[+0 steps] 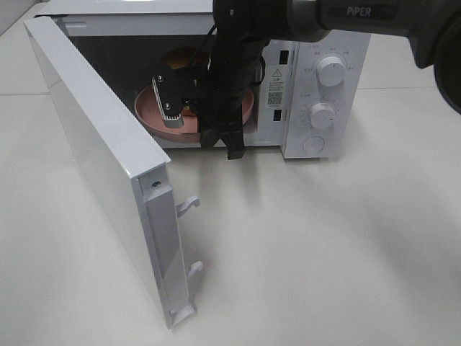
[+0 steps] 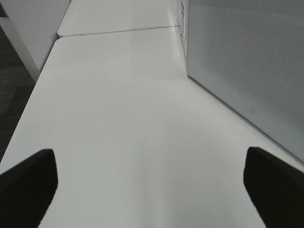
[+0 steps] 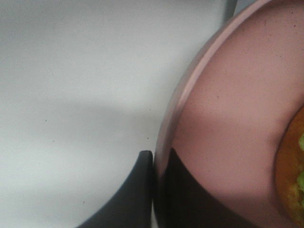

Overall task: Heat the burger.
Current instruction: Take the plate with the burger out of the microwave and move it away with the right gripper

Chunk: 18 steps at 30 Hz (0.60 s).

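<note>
The burger [image 3: 293, 180] shows as a sliver of brown-orange with a touch of green at the edge of the right wrist view; too little of it is visible to tell which way it points or where its long axis runs. It sits on the pink plate [image 3: 228, 123], toward the plate's middle; in the high view the arm partly hides it. The plate lies in the open cavity of the white microwave [image 1: 328, 101], which stands at the far side of the white tabletop [image 1: 324, 245]; the plate's near rim is close to the cavity's front edge.

The right arm [image 1: 230, 65] comes in from the upper right, its black forearm crossing above the microwave's control panel, then bends steeply down in front of the cavity; the wrist hangs nearly vertical over the plate's near right part. The right claw [image 3: 154, 190] is pinched on the plate's rim: one dark finger [image 3: 128, 199] lies outside the rim, the other over the inner face.

The microwave door [image 1: 108, 166] swings out to the left toward the near side, its latch hooks facing right.

The left claw [image 2: 152, 185] hovers above bare tabletop left of the door, its two dark fingertips [image 2: 28, 180] spread wide apart with nothing between them.
</note>
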Each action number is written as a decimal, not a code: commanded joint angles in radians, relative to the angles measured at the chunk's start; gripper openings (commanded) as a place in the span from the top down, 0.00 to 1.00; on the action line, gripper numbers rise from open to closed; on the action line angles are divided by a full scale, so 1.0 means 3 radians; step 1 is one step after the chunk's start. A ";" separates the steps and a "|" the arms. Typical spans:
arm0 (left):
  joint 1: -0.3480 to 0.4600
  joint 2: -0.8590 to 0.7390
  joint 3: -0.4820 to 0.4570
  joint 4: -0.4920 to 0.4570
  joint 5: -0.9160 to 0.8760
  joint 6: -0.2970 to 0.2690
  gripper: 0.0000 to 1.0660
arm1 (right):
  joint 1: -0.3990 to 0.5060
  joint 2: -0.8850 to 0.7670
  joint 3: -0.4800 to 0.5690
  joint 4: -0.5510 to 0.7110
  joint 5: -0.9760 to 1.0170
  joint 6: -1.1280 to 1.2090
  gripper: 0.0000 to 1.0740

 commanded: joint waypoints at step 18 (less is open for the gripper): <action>0.0003 -0.0063 0.0010 0.0007 -0.0013 -0.0020 0.05 | 0.0020 -0.0823 0.1040 -0.0163 -0.0773 -0.0150 1.00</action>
